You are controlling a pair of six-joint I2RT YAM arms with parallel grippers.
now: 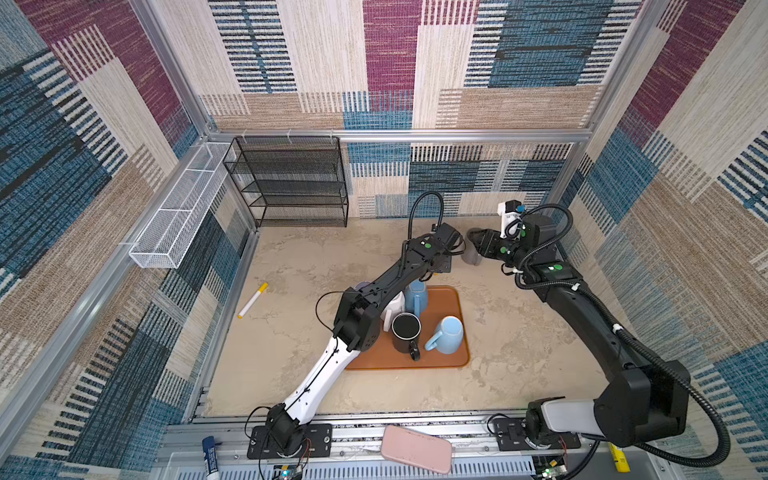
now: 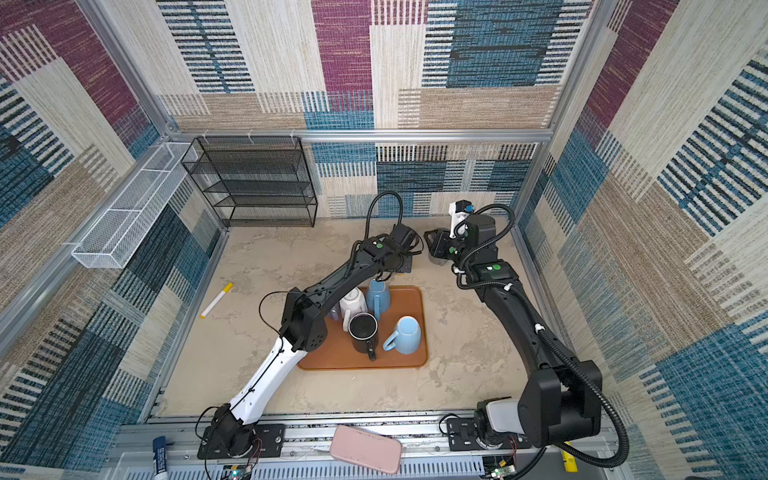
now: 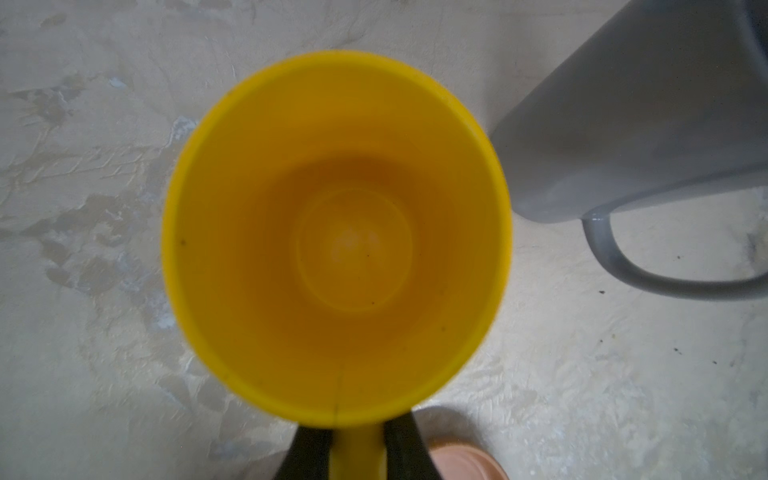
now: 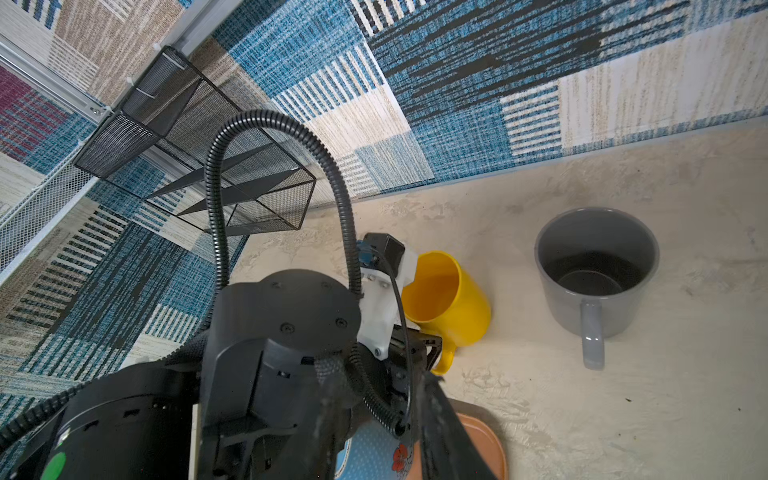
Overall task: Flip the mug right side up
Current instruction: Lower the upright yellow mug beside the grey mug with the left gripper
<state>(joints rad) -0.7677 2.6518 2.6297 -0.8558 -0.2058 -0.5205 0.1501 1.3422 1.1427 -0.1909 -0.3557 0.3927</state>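
The only print I can pick out is a red flower on the pale blue ceramic mug just beneath the right arm's camera. The blue-capped white tube lying on the front rail carries lettering, but it is too small to read.

The left gripper is pinched almost fully closed on the handle of the bright yellow plastic mug, one black finger on each side of the handle. The mug's mouth faces up at the wrist camera, so its round bottom shows inside. Seen from the right wrist, the yellow mug leans a little, with its base down at the mottled beige tabletop. It sits just beyond the far edge of the orange plastic tray. In both top views the left wrist hides nearly all of it.

Just beside it stands a plain grey ceramic mug, upright, empty, its handle toward the tray and apart from the yellow one.

The right gripper hangs well above that grey mug with its jaws part-way open and nothing between them. It does not touch the rim.

A glossy black mug stands mouth-up on the tray among other mugs. A white marker with a yellow cap lies well off to the left.
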